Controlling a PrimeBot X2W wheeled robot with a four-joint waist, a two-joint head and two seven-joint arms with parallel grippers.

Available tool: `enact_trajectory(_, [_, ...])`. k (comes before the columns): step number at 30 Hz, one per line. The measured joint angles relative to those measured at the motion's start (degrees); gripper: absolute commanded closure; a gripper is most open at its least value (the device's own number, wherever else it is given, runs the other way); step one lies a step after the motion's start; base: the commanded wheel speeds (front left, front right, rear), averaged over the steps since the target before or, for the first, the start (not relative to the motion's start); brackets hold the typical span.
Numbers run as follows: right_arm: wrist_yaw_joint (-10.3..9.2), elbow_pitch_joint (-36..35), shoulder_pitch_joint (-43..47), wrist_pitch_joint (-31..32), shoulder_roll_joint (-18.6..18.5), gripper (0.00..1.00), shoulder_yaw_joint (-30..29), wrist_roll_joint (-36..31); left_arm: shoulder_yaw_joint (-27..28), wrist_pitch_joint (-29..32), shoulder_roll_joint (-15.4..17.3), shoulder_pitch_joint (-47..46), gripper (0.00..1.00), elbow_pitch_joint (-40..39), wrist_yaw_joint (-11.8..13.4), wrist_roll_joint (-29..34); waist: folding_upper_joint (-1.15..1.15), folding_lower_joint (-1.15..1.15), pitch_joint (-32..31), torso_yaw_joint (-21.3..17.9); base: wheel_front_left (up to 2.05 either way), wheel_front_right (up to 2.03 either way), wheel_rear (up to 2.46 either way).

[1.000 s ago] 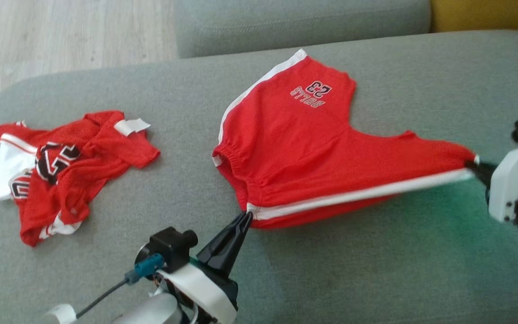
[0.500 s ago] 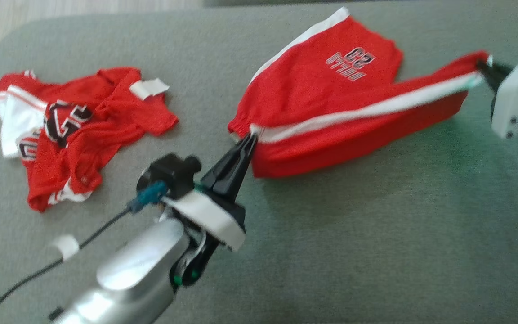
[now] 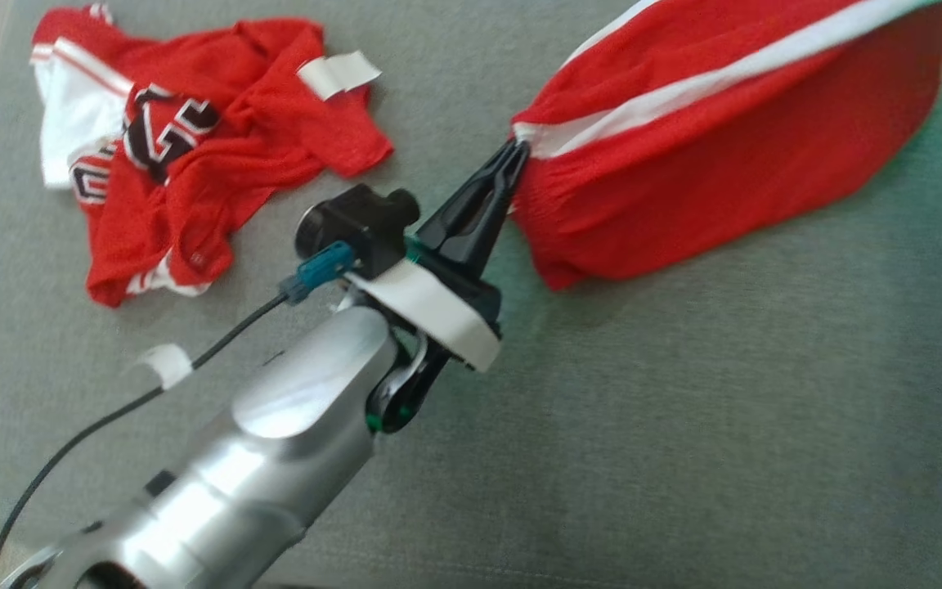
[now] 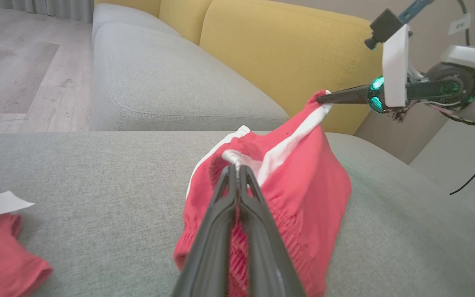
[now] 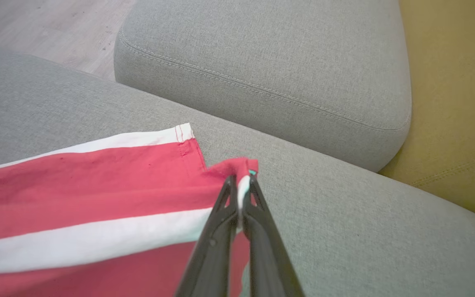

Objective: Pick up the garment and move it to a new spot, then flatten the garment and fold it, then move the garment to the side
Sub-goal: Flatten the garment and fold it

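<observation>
Closest in the head view: a silver forearm w/ a thin black cable trailing off it, ending in the left gripper. Its two dark fingers are pressed together on the elastic waistband corner of the red mesh shorts with a white side stripe, right where the stripe starts. The left wrist view confirms this from behind: left gripper pinched tight on a bunched bit of white trim, no gap btwn the fingers. From there the shorts hang doubled over like a sling, lower fold sagging down to the grey fabric sofa seat.

The head view adds a crumpled red-and-white jersey with black numerals, lying on the seat well apart from the shorts, on the robot's left, w/ a white tag sticking out. The left wrist view catches just a red corner of the jersey.

Further out, the left wrist view gives the right gripper side-on, held high, tips clamped on the far end of the stripe. Along its own fingers, the right gripper is closed on a leg-hem corner of the shorts, stripe nipped btwn the tips.

Beyond: a second grey cushion, a mustard-yellow backrest, pale wood floor.
</observation>
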Motion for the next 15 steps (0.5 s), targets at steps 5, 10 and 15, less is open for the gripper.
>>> enact_trajectory(5, [0.0, 4.39, -4.83, -1.11, 0.22, 1.0, 0.71, -2.08, 0.03, -0.78, -2.58, -2.52, 1.0, 2.94, -1.48, 1.02, 0.0, 0.0, 2.9, 2.31, 0.0, 0.0, 0.0])
enact_trajectory(10, [0.0, 9.33, -7.05, -3.79, 0.55, 1.0, 0.48, -3.59, 0.33, -1.29, -4.48, -3.87, 1.0, 4.32, -2.35, 1.16, 0.0, -0.01, 4.9, 4.43, 0.0, 0.0, 0.0])
enact_trajectory(15, [0.0, 12.77, -8.6, -5.7, 1.74, 1.0, 0.98, -4.58, 0.89, -1.31, -5.22, -4.1, 1.0, 5.33, -3.01, 1.92, 0.0, -0.01, 6.29, 5.71, 0.0, 0.0, 0.0])
